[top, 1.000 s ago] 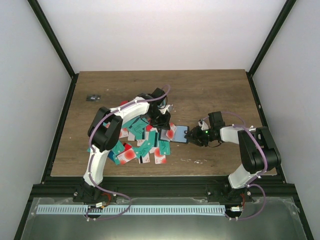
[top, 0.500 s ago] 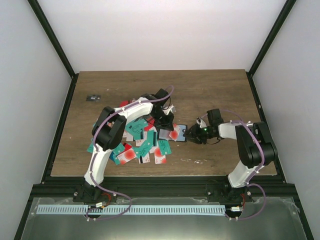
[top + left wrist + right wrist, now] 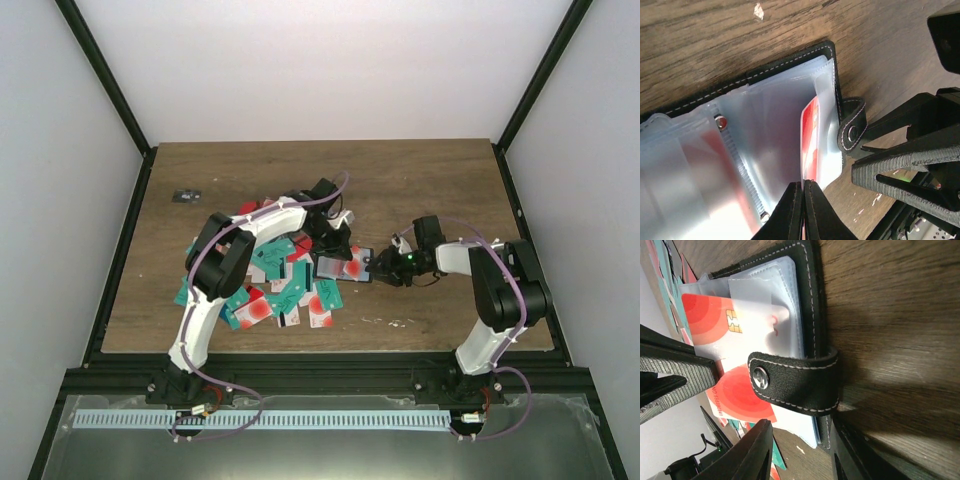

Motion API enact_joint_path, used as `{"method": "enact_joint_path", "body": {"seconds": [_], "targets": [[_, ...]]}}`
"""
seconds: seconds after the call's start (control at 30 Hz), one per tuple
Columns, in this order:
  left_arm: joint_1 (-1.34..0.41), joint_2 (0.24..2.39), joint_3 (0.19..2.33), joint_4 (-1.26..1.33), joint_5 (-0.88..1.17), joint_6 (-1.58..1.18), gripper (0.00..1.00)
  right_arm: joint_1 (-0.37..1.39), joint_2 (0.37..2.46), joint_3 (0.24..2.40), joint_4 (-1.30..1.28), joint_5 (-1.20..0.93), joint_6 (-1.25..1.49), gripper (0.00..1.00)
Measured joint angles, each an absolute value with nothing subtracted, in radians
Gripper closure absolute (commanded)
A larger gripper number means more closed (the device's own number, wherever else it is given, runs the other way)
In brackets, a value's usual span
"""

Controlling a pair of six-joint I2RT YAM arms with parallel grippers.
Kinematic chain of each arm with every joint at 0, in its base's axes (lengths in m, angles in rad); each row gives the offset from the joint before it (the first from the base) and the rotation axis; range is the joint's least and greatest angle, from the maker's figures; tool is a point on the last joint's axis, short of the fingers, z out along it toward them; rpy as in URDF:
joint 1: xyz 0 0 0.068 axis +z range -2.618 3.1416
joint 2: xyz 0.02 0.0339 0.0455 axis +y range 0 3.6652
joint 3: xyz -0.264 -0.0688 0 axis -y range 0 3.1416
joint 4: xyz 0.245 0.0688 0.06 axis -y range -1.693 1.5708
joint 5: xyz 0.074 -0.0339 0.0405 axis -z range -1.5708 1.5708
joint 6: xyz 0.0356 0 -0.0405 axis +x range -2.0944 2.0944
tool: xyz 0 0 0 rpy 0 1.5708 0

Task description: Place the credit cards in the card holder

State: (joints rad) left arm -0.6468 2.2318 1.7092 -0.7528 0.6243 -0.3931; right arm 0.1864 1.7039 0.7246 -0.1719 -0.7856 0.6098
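Note:
The black card holder lies open on the table, clear sleeves up. My left gripper is shut on a red-and-white credit card, whose far end sits inside a sleeve near the snap tab. My right gripper stands partly open astride the holder's tab-side corner. Its right finger lies against the black cover, and the left finger is apart from it. A white card with a red circle shows in a sleeve. Several loose credit cards lie in a pile to the left.
A tiny dark grey object lies at the table's far left. The black frame rail runs along the near edge. Both arms meet over the holder at mid-table.
My left gripper has shifted slightly right over the holder, with the card. My right gripper has stayed at the holder's right edge, and its elbow has swung a little.

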Motion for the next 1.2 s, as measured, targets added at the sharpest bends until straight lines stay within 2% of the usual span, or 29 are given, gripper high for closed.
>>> {"method": "enact_joint_path", "body": {"seconds": [0.53, 0.73, 1.2], "targets": [[-0.641, 2.232, 1.636, -0.629, 0.614, -0.439, 0.96, 0.186, 1.705, 0.725, -0.175, -0.786, 0.594, 0.65], [-0.640, 2.229, 1.605, -0.585, 0.606, -0.472, 0.96, 0.186, 1.708, 0.725, -0.175, -0.789, 0.594, 0.68], [-0.642, 2.147, 1.485, -0.460, 0.567, -0.566, 0.96, 0.185, 1.712, 0.725, -0.172, -0.794, 0.583, 0.69]]}}
